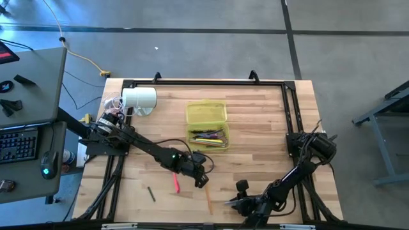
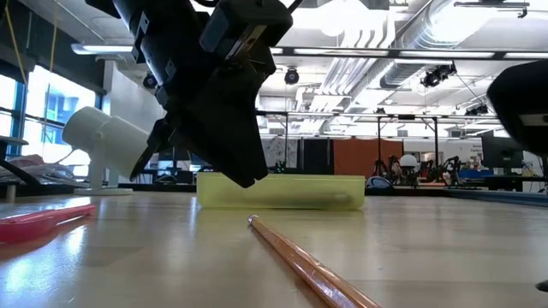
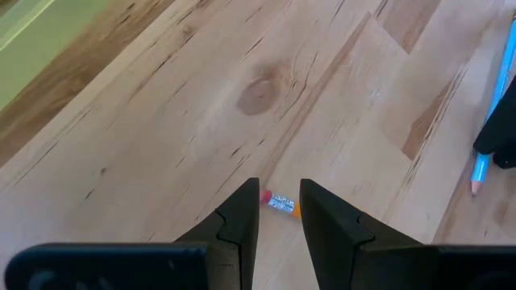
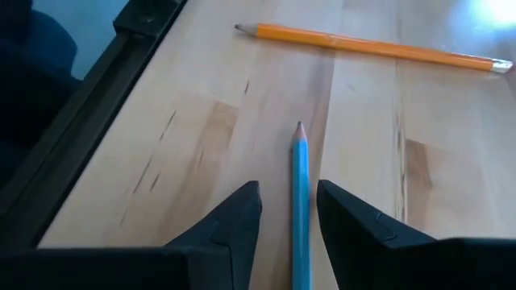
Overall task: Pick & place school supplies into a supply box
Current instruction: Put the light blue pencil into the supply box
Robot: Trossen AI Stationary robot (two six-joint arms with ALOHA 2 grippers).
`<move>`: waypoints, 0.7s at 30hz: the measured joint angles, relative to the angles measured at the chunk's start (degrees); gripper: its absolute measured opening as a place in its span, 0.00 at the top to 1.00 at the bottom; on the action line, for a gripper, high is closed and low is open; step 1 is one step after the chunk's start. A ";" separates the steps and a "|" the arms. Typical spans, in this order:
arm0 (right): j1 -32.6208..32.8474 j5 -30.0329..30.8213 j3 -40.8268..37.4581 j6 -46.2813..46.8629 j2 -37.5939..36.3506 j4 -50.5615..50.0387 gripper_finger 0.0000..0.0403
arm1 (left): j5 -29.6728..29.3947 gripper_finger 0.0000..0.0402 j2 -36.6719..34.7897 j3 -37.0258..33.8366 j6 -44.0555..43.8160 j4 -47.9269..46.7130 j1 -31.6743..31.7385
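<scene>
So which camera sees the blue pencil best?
The right wrist view: the thin light-blue pencil lies on the wood between the right gripper's open fingers, its tip showing. The left wrist view catches its blue tip end. The high and low views don't clearly show it.

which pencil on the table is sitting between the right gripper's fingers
The blue pencil. It lies between the right gripper's open fingers, point outward. The orange pencil lies crosswise farther off, its eraser end by the left gripper.
</scene>
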 joint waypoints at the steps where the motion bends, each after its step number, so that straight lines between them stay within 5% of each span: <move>1: -0.33 -0.71 0.00 0.02 0.00 0.11 0.71 | 0.00 0.68 0.00 0.00 0.00 -0.02 0.00; 9: -4.05 -7.09 -0.07 1.16 0.27 3.01 0.71 | 0.30 0.68 0.00 0.00 0.01 -0.07 0.00; 21: -4.26 -6.67 -0.17 1.55 0.74 5.34 0.71 | 0.31 0.68 0.00 0.00 0.00 -0.15 0.00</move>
